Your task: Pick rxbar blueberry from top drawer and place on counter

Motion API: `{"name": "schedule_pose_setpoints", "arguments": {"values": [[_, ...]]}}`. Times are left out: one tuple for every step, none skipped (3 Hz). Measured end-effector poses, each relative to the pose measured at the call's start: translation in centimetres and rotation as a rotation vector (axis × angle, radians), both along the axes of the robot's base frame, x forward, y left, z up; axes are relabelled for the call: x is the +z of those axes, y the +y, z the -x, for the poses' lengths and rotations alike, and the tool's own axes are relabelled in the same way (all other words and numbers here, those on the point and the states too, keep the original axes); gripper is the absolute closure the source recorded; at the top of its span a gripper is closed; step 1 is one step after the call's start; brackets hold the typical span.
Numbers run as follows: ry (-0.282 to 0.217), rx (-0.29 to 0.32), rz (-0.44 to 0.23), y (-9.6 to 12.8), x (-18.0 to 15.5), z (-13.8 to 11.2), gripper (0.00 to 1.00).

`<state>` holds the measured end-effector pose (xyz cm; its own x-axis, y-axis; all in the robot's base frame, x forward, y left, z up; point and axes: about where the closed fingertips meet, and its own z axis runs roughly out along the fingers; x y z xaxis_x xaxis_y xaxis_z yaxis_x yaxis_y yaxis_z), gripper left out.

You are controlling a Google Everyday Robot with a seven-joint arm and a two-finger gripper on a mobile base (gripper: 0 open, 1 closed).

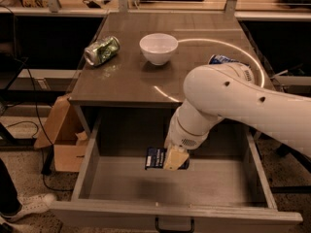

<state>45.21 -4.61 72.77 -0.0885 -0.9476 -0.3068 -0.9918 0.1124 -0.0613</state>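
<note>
The rxbar blueberry point(155, 158), a flat dark-blue wrapper with white text, hangs a little above the floor of the open top drawer point(126, 191). My gripper point(176, 159) reaches down into the drawer from the right and is shut on the bar's right end. The bulky white arm point(233, 101) crosses over the front right of the counter point(126, 81), which lies directly behind the drawer. The drawer's black handle point(174, 225) shows at the bottom edge.
On the counter stand a white bowl point(158, 48), a tipped green can point(102, 50) at the left and a blue Pepsi can point(221, 59) partly hidden behind my arm. A cardboard box point(63, 140) and a shoe point(24, 205) are on the floor at the left.
</note>
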Motion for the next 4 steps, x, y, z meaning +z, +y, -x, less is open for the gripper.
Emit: {"name": "schedule_pose_setpoints", "arguments": {"values": [[-0.006, 0.000, -0.005, -0.1, 0.7, -0.5, 1.00], [-0.065, 0.027, -0.030, 0.0, 4.1, -0.8, 1.00], [-0.118, 0.064, -0.055, 0.6, 7.7, -0.8, 1.00], [-0.123, 0.068, -0.057, 0.6, 7.9, -0.8, 1.00]]}}
